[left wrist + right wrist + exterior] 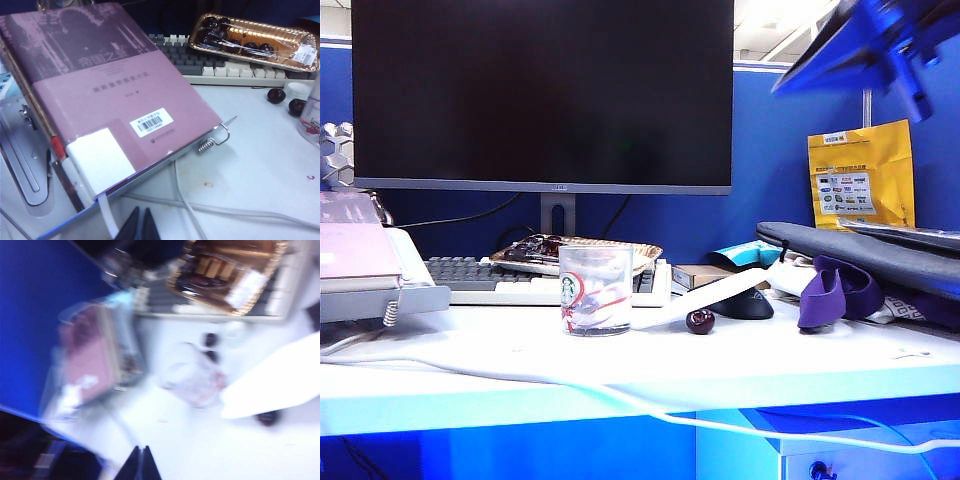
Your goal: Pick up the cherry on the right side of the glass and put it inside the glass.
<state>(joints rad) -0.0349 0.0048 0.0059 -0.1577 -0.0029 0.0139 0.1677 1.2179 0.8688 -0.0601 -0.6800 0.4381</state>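
The right gripper [140, 463] hangs high over the desk [740, 355] with its fingers pressed together and nothing between them; its own camera view is badly smeared. In the exterior view only a blurred blue part of that arm shows at the upper right corner. The left gripper [140, 226] is also closed and empty, its dark tips just above a white cable [240, 212], close to a pink book [100, 100] propped on a stand. The glass [595, 290] stands upright near the middle of the desk, in front of the keyboard [510, 280]; I cannot tell whether anything lies in it. The cherry [700, 321] sits on the desk just to its right, apart from it, with the mouse [742, 303] close behind. A foil tray [255, 42] under film rests on the keyboard, holding dark cherries. Two more lie loose beside the glass in the left wrist view, where the glass is cut off at the edge.
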